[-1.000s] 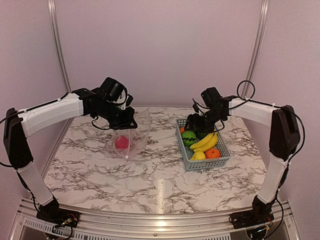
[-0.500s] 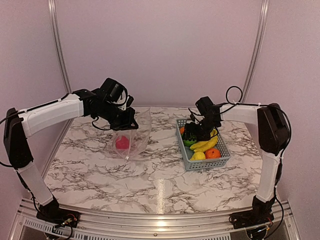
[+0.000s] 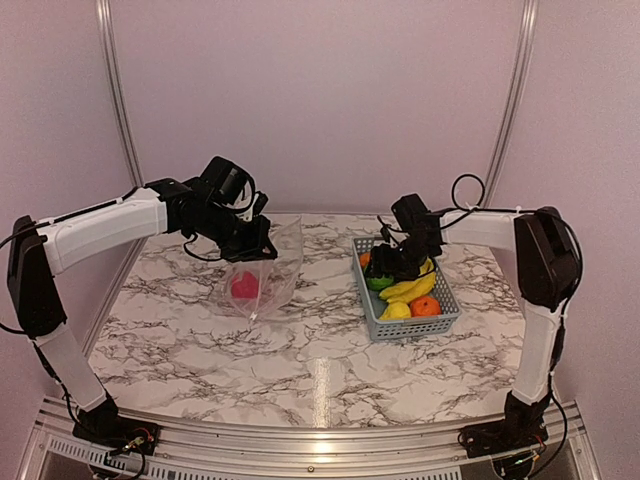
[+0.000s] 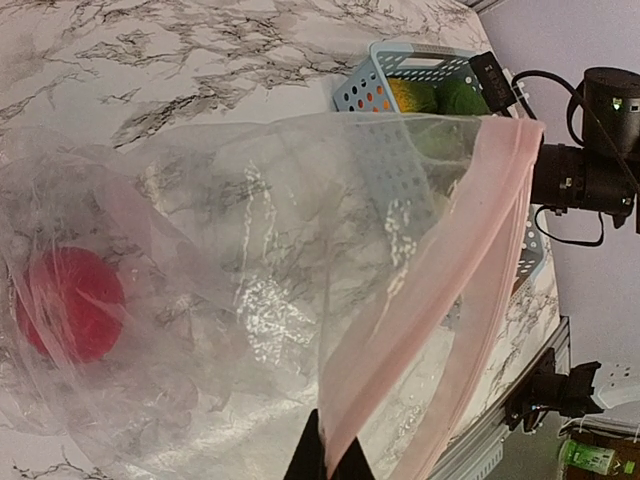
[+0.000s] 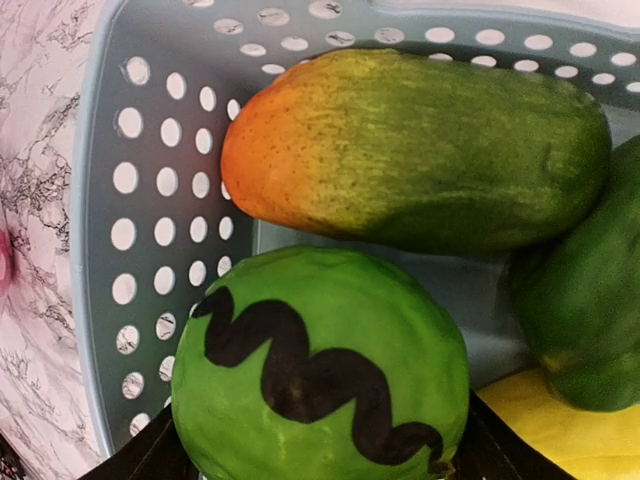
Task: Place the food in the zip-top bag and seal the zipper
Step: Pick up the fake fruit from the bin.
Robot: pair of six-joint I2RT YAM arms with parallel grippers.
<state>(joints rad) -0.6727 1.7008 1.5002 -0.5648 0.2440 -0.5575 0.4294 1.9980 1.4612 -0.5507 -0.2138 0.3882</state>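
Two arms rose from their bases at the near edge of the marble tabletop [image 3: 300, 370] and reached toward its far half. Left of the middle, the zip-top bag [image 3: 272, 272] rested with its bottom on the tabletop and its mouth lifted. Low inside it, seen through the crinkled film, lay the red apple [image 3: 243, 287]. The left gripper [image 3: 255, 249] hung at the bag's far side, its fingers [image 4: 308, 462] pressed together on the mouth edge. They pinched the zipper [image 4: 455, 290], a pinkish strip. In the left wrist view two lengths of that strip ran out from the pinch with a gap between them.

Toward the right edge stood the grey-blue basket [image 3: 415, 328], well apart from the bag. At its near end lay the lemon [image 3: 396, 312] and the orange [image 3: 426, 305] side by side, with the banana [image 3: 410, 288] just behind them. Farther in sat the striped melon [image 5: 320, 370], and the right gripper [image 3: 393, 268] was lowered into the basket over it. Its fingertips [image 5: 150, 460] stood spread wide, one on each side of the melon; whether they pressed its skin could not be told. At the basket's far end, against the perforated wall, lay a long green fruit [image 5: 420, 150] turning orange at one end. The green pepper [image 5: 575, 320] sat just beside it and the melon.
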